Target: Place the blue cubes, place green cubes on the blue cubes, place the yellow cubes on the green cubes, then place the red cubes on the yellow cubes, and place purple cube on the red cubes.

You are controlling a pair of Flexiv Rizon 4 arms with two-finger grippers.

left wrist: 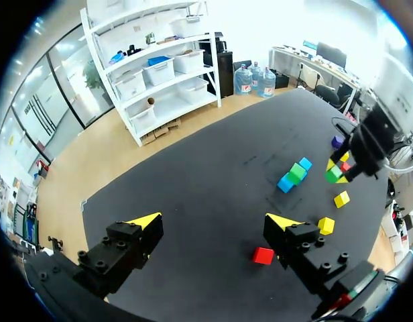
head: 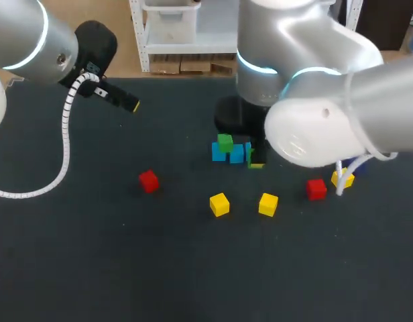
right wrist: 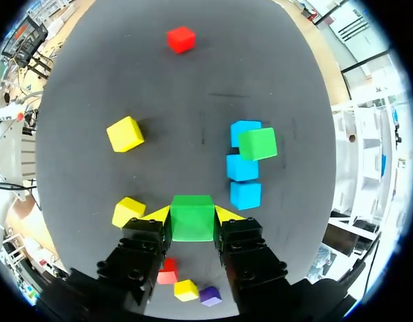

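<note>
Three blue cubes [right wrist: 242,168] lie in a row near the table's middle, and one green cube [right wrist: 257,143] rests on the row's far end. My right gripper [right wrist: 193,213] hovers just beside the row's near end, shut on a second green cube [right wrist: 193,218]; in the head view only a sliver of this held cube [head: 255,161] shows under the right arm. Two yellow cubes [head: 219,204] [head: 268,204] and a red cube [head: 148,181] sit loose in front. Another red cube [head: 316,189], a yellow cube [head: 342,178] and the purple cube [right wrist: 210,296] lie under the right arm. My left gripper [left wrist: 213,225] hangs open and empty, high over the table's left.
The dark table [head: 92,255] has bare cloth along its front and left. The right arm's bulky elbow [head: 314,127] covers the area behind and to the right of the blue row.
</note>
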